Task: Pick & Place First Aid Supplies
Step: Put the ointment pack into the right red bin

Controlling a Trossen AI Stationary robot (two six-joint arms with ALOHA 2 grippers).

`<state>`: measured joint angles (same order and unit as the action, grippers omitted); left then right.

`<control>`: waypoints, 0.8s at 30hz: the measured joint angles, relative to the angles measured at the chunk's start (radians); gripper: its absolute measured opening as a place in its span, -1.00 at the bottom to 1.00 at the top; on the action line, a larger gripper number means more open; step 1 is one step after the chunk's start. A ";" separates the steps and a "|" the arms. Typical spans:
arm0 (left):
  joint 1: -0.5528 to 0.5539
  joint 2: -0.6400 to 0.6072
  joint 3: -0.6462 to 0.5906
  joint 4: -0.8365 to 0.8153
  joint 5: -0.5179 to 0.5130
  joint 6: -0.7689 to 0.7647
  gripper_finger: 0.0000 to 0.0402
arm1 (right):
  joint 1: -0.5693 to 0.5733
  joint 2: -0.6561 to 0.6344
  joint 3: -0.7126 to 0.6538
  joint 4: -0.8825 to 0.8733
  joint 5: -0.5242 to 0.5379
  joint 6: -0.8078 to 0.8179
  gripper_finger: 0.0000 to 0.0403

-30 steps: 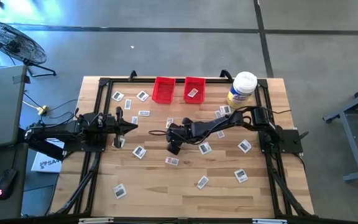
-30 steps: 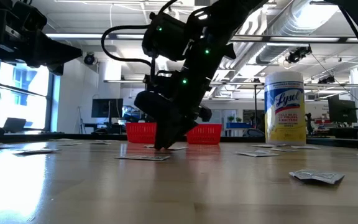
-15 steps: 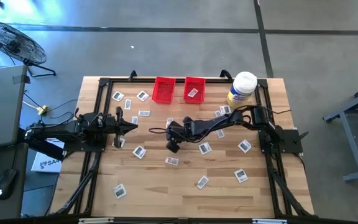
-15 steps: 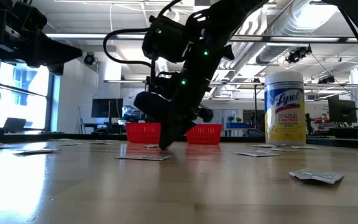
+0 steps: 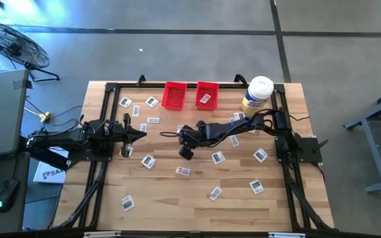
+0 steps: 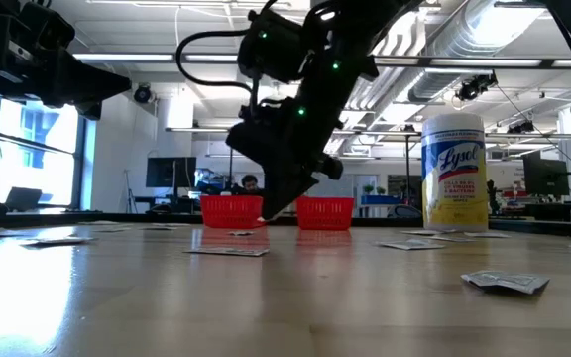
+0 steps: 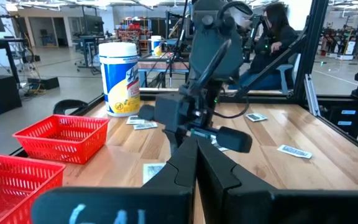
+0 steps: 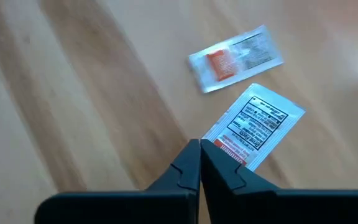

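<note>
One packet (image 8: pixel 254 124) pinched in its closed tips, the right pincer (image 8: pixel 200 151) has lifted off the table (image 5: pixel 197 198).

In the high view, even light falls from above on the table (image 5: pixel 197 198), and the arms throw only weak, short shadows on the wood. In the low view, the ceiling lamps (image 6: pixel 523 20) and the window (image 6: pixel 28 139) at the left shine toward the camera, so the right arm (image 6: pixel 295 109) is almost a black shape. The tabletop there has a pale glare at the lower left. In the right wrist view, the light is soft. The white packet (image 8: pixel 257 124) pinched by the right gripper (image 8: pixel 199 148) is bright, and the foil packet (image 8: pixel 236 57) above it shines a little.
</note>
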<state>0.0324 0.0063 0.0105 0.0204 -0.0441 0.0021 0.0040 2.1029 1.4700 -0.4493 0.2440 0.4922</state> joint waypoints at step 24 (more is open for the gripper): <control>0.000 0.000 0.000 0.000 0.000 0.000 -1.00 | -0.194 -0.228 0.005 -0.068 0.040 -0.163 -1.00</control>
<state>0.0325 0.0061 0.0105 0.0206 -0.0441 0.0018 -0.1896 1.8746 1.4746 -0.5176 0.2836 0.3295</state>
